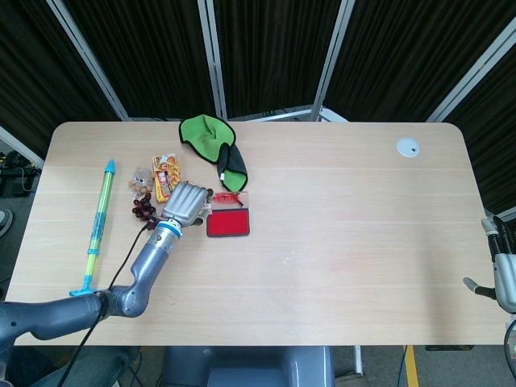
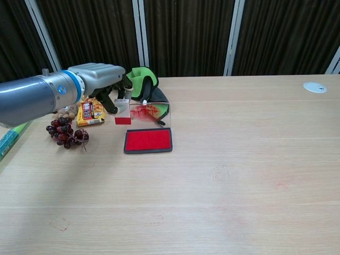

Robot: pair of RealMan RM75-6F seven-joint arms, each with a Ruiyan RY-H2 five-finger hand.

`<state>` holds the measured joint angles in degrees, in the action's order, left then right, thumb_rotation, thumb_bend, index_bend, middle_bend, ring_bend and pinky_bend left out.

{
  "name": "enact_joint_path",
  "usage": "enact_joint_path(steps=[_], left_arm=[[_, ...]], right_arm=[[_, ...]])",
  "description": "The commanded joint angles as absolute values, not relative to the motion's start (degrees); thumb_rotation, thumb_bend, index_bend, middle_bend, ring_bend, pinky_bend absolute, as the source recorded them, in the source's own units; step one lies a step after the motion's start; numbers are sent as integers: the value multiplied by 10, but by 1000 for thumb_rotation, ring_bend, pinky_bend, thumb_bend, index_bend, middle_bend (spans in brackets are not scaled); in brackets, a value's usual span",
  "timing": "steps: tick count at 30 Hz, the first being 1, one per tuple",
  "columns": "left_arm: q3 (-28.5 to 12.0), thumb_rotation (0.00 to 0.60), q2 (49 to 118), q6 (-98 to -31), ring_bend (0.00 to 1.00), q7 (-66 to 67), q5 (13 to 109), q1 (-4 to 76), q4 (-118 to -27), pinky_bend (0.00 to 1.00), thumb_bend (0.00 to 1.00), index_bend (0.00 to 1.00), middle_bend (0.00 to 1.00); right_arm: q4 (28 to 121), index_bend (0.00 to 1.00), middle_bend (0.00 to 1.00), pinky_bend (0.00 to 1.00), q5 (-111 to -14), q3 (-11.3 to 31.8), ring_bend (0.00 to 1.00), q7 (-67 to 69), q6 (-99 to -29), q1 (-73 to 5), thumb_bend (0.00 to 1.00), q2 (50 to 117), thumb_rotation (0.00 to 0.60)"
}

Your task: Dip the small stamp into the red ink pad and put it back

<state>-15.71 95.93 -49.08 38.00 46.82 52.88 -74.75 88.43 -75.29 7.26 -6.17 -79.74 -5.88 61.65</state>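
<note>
One small stamp (image 2: 122,113) riding in my left hand (image 2: 104,85), nearly at the red ink pad (image 2: 148,140).

I am pinching it off the table with its red face down, just left of the pad, so it can drop flat onto the ink. My right hand (image 1: 504,274) is idling at the table edge; its fingers are open.

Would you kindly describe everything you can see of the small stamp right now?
The stamp is a small block with a pale, whitish upper body and a red base. It looks like plastic. The left hand holds it from the side, lifted off the table, red end down. It hangs just left of the ink pad, not yet over the red surface, and touches nothing but the fingers. The head view shows its pale top between the fingertips.
</note>
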Motion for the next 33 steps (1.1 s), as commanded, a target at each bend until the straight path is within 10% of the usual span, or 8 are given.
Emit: enact_joint_path(steps=[1, 33], left_arm=[[-147, 600, 982, -480, 791, 364, 468, 540, -721, 782, 441, 540, 520], [-120, 600, 1095, -473, 791, 325, 512, 569, -576, 782, 447, 548, 525]], right_arm=[[882, 0, 0, 0, -750, 74, 0, -61, -797, -58, 0, 617, 600], [868, 0, 0, 0, -738, 78, 0, -46, -788, -59, 0, 615, 600]])
